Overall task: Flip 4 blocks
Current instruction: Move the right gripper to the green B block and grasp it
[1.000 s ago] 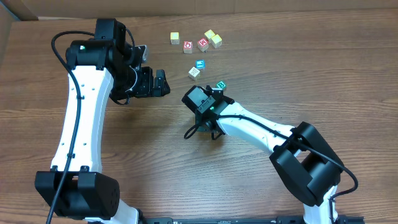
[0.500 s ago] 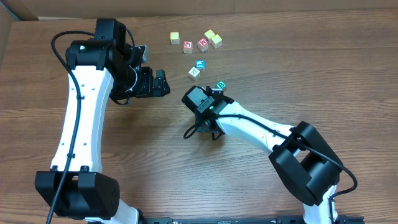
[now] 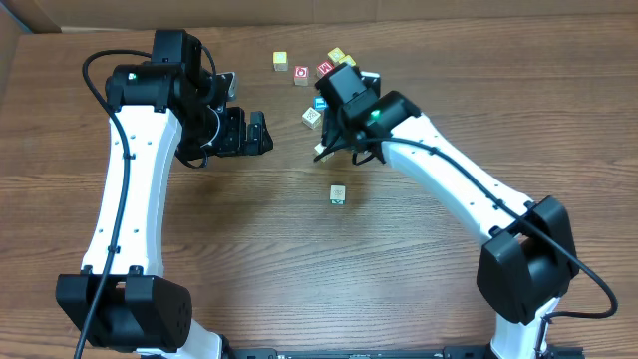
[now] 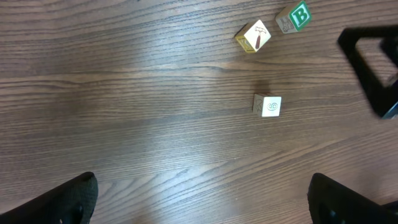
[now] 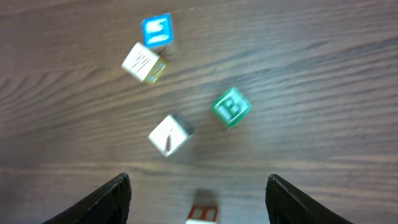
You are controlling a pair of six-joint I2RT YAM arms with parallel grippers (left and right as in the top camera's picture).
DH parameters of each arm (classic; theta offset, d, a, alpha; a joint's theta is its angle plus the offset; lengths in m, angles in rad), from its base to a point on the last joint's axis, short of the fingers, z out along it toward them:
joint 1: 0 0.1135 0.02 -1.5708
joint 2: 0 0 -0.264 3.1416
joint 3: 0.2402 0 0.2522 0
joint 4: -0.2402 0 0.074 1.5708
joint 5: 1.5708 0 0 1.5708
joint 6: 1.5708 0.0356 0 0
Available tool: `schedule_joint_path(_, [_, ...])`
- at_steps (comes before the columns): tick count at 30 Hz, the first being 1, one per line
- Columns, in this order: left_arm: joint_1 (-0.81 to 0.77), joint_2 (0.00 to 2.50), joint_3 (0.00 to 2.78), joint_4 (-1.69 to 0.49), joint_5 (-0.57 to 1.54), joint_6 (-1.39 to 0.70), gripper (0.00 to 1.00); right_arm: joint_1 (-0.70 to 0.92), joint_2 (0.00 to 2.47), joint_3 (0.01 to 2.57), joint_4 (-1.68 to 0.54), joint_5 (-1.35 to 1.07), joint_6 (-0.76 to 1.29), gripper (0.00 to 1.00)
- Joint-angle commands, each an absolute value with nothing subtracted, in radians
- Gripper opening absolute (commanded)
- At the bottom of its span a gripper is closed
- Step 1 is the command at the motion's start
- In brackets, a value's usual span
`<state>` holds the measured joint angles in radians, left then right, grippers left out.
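- Both sets of jaws stand apart with nothing between them. The left jaws are spread wide, with the matt black left fingertips [image 4: 71,199] in the lower corners of the left wrist view. The right jaws are parted too, and the right fingertips [image 5: 109,199] are dark and wedge-shaped.
- The bench [image 3: 498,100] is a brown board with long, fine wood grain and a dull sheen.
- The blocks are small, sharp-edged wooden cubes with pale faces and printed marks.
- The green B block [image 5: 231,107] and the block with the dark diagonal mark [image 5: 170,134] lie near each other but not touching. Both are ahead of the right fingertips, in line with the gap between them, and touch neither. Both look slightly blurred.
- The white block with a yellow side [image 5: 143,64] lies farther ahead of the right jaws, just beside a blue-printed cube [image 5: 157,30], toward the bench's far edge.
- The cream block with a swirl [image 4: 268,106] sits alone nearer the bench's middle. It is ahead of the left jaws and well apart from both fingertips.
- Red-printed cubes [image 3: 301,73] sit close to the far edge.
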<state>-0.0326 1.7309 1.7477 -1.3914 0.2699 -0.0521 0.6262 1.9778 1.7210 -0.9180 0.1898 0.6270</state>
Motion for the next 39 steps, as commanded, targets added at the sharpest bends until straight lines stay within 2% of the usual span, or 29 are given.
schedule_joint_path(1, [-0.039, 1.739, 1.776, -1.39, 0.284, -0.059, 1.0, 0.564, 1.987, 1.725, -0.864, 0.194, 0.563, 0.7])
schedule_joint_path(12, [-0.039, 1.739, 1.776, -1.39, 0.284, -0.059, 1.0, 0.53, 2.149, 1.721, -0.726, 0.156, 0.17, 0.69])
schedule_joint_path(16, [-0.039, 1.739, 1.776, -1.39, 0.284, -0.059, 1.0, 0.53, 2.191, 1.721, -0.719, 0.148, 0.154, 0.69])
schedule_joint_path(26, [-0.039, 1.739, 1.776, -1.39, 0.284, -0.059, 1.0, 0.53, 2.259, 1.721, -0.715, 0.13, 0.148, 0.6])
schedule_joint_path(27, [-0.039, 1.739, 1.776, -1.39, 0.284, -0.06, 1.0, 0.53, 2.259, 1.721, -0.715, 0.13, 0.148, 0.56])
schedule_joint_path(30, [-0.039, 1.739, 1.776, -1.39, 0.284, -0.059, 1.0, 0.53, 2.257, 1.722, -0.715, 0.13, 0.148, 0.35])
schedule_joint_path(32, [-0.039, 1.739, 1.776, -1.39, 0.285, -0.059, 1.0, 0.53, 2.253, 1.726, -0.723, 0.13, 0.149, 0.28])
schedule_joint_path(39, [-0.039, 1.739, 1.776, -1.39, 0.284, -0.059, 1.0, 0.53, 2.188, 1.768, -0.803, 0.13, 0.198, 0.28])
